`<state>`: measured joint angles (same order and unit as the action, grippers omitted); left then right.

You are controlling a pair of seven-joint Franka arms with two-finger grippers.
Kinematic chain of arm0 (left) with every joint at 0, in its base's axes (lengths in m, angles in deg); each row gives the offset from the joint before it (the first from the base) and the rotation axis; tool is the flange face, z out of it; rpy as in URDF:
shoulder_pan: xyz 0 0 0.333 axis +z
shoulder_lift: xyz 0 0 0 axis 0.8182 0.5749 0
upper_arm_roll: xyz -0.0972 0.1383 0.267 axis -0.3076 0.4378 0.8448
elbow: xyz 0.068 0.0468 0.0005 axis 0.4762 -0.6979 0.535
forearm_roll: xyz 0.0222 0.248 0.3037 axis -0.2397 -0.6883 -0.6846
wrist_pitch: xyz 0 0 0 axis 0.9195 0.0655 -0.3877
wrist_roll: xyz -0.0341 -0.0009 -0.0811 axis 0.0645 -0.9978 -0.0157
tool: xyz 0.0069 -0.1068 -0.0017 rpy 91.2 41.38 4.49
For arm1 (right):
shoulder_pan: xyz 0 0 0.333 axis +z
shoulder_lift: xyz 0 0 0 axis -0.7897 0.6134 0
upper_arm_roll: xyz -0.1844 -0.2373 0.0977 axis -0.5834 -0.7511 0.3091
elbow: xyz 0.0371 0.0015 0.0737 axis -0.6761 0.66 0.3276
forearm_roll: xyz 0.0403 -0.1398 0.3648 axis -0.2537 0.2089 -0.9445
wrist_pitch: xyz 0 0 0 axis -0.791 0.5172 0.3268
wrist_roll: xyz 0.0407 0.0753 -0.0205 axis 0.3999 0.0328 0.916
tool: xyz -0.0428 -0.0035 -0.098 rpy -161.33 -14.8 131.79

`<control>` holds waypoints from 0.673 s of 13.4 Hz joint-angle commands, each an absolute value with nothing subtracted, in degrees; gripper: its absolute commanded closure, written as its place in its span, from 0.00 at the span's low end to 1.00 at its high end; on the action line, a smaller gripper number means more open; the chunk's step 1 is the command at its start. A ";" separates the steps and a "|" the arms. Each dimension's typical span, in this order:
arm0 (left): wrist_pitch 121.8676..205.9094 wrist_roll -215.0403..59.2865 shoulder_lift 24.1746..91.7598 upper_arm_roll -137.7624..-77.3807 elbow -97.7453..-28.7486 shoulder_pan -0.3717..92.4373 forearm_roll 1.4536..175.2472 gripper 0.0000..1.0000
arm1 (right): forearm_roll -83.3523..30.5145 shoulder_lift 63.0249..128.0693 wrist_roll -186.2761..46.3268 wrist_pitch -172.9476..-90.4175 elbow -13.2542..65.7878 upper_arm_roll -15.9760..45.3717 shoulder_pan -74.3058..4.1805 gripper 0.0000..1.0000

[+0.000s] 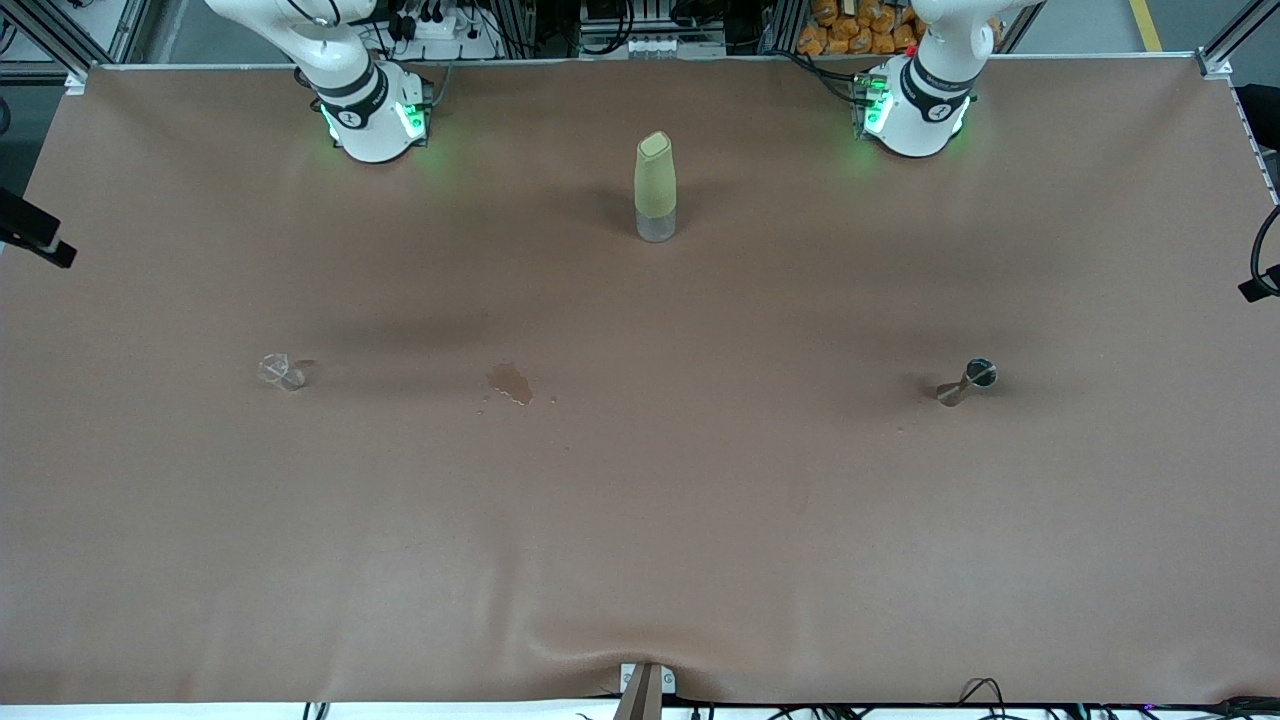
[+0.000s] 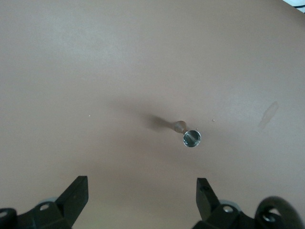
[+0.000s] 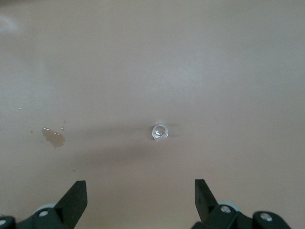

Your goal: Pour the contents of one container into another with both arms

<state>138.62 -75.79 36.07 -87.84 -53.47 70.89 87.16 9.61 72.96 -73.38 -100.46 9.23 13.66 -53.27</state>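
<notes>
Hovering with fingers spread, left gripper sat over the upright metal jigger, right gripper over the clear glass; wet stain between fit pre-pour or post-pour.

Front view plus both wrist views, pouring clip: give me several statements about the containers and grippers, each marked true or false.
1. The green bottle stands upright between the two arm bases. True.
2. The left gripper holds the metal jigger. False: it is open, high over the jigger.
3. The small clear glass lies toward the right arm's end of the table. True.
4. The right gripper is shut on the glass. False: it is open above it.
5. A wet spill marks the table. True.
</notes>
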 commanded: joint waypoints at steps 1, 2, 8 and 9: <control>137.52 -76.61 35.33 -88.80 -52.66 70.38 86.30 0.00 | 8.84 72.52 -73.16 -98.59 8.10 13.64 -54.80 0.00; 137.52 -76.79 35.68 -90.46 -52.48 69.68 86.21 0.00 | 8.84 72.61 -73.16 -98.50 8.10 13.82 -54.71 0.00; 137.43 -84.43 36.74 -97.06 -52.39 66.60 80.06 0.00 | 8.76 72.61 -73.07 -96.66 8.10 14.17 -54.27 0.00; 137.43 -84.52 36.83 -97.24 -52.39 66.51 79.97 0.00 | 8.76 72.61 -73.07 -96.31 8.10 14.26 -54.10 0.00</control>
<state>138.25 -83.24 36.45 -96.82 -53.07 66.53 81.41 9.55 72.87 -73.30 -97.50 8.62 13.89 -54.02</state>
